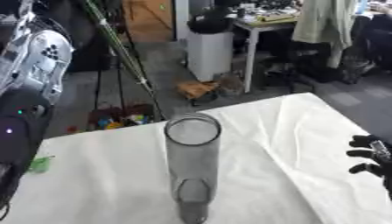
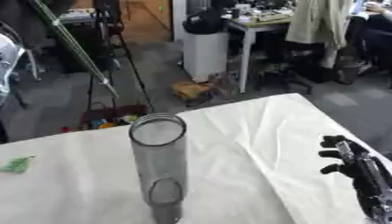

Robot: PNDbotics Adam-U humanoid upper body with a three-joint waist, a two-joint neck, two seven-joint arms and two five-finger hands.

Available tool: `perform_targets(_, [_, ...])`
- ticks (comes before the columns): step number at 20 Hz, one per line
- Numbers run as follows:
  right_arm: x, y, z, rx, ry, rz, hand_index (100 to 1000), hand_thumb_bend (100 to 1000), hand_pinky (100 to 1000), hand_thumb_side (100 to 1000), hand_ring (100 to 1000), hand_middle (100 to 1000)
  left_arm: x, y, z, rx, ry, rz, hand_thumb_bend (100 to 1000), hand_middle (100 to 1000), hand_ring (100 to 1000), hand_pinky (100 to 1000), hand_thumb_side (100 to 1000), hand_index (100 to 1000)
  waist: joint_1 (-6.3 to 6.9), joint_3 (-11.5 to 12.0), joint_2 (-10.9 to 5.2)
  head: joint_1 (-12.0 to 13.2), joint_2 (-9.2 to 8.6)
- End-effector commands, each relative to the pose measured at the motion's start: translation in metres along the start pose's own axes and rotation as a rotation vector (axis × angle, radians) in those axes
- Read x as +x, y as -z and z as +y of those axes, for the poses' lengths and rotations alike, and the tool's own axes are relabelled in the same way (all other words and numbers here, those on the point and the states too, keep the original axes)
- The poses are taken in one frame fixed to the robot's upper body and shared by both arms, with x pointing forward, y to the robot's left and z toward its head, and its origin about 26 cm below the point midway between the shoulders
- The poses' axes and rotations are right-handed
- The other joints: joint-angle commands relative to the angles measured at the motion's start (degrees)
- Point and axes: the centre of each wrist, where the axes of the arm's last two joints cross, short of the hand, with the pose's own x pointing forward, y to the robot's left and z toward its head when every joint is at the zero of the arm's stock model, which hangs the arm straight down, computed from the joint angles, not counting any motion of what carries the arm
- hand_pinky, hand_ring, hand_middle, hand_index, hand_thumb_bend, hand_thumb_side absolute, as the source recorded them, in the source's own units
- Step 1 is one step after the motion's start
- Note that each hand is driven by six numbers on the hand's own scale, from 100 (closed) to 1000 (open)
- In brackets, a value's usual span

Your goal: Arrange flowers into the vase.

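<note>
Right hand (image 2: 346, 161) — one, black, at the table's right edge, fingers open, holding nothing. Left arm (image 1: 30, 83) — white and black, along the left side; its hand cannot be made out. Vase (image 1: 191, 166) — one, tall clear grey glass cylinder, upright mid-table, well apart from the hand. White cloth (image 1: 291, 144) — one, creased. Green scrap (image 2: 15, 164) — one, far left.
</note>
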Motion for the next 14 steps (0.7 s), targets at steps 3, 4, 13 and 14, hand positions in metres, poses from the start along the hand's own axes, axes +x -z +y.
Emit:
perform_targets(3, [0.0089, 0.0059, -0.007, 0.001, -0.021, -0.03, 780, 100, 485, 839, 705, 697, 0.0125, 0.0036, -0.0134, -0.101, -0.027, -0.042, 296, 100, 100, 100, 100, 104, -0.16, -0.5, -0.86, 0.1, 0.25])
perform_targets(4, [0.0088, 0.0059, -0.0071, 0.0, -0.021, -0.03, 780, 100, 485, 839, 705, 697, 0.0114, 0.0033, -0.0138, -0.113, -0.033, -0.044, 297, 100, 100, 100, 100, 104, -0.13, -0.6, -0.88, 0.1, 0.28])
perform_targets(13, [0.0083, 0.0057, -0.0071, -0.002, -0.02, -0.028, 779, 100, 484, 840, 705, 697, 0.0051, 0.0037, -0.0121, -0.167, -0.026, -0.047, 303, 100, 100, 100, 100, 104, 0.48, -1.5, -0.9, -0.1, 0.65])
perform_targets(14, [0.0083, 0.0058, -0.0071, -0.001, -0.021, -0.027, 779, 100, 484, 840, 705, 697, 0.0047, 0.0037, -0.0119, -0.168, -0.025, -0.047, 303, 100, 100, 100, 100, 104, 0.53, -1.6, -0.9, -0.1, 0.68])
